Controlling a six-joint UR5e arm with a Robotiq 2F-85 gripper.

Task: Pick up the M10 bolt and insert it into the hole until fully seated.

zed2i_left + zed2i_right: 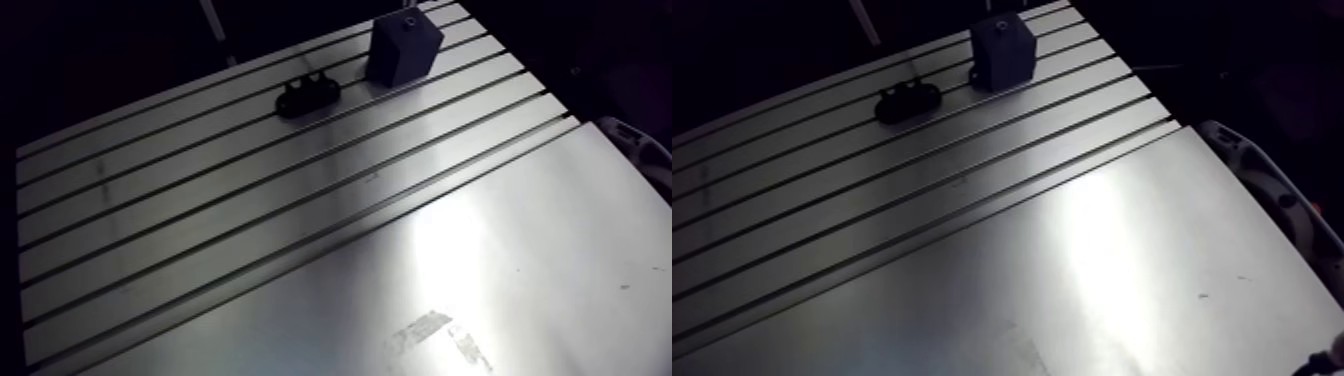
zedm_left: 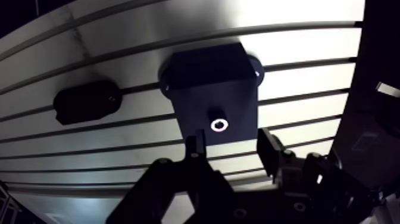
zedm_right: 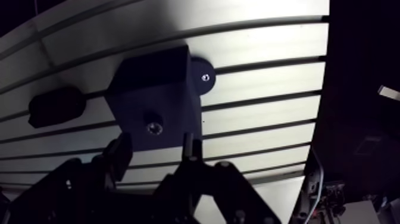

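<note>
Wrist view: the gripper [image 2: 232,149] hangs over the dark block [image 2: 208,77], fingers wide apart and holding nothing. A bright-ringed head, judged to be the M10 bolt [image 2: 219,124], stands in the block's top hole. Insertion appears done, though full seating cannot be confirmed.

You have: pincer [image 3: 156,147], fingers spread apart | dark block [image 3: 152,89] on slotted surface [image 3: 262,89], shiny ring [image 3: 155,127] on its face just ahead of your fingertips | black oblong part [image 3: 56,106] beside block, apart.
</note>
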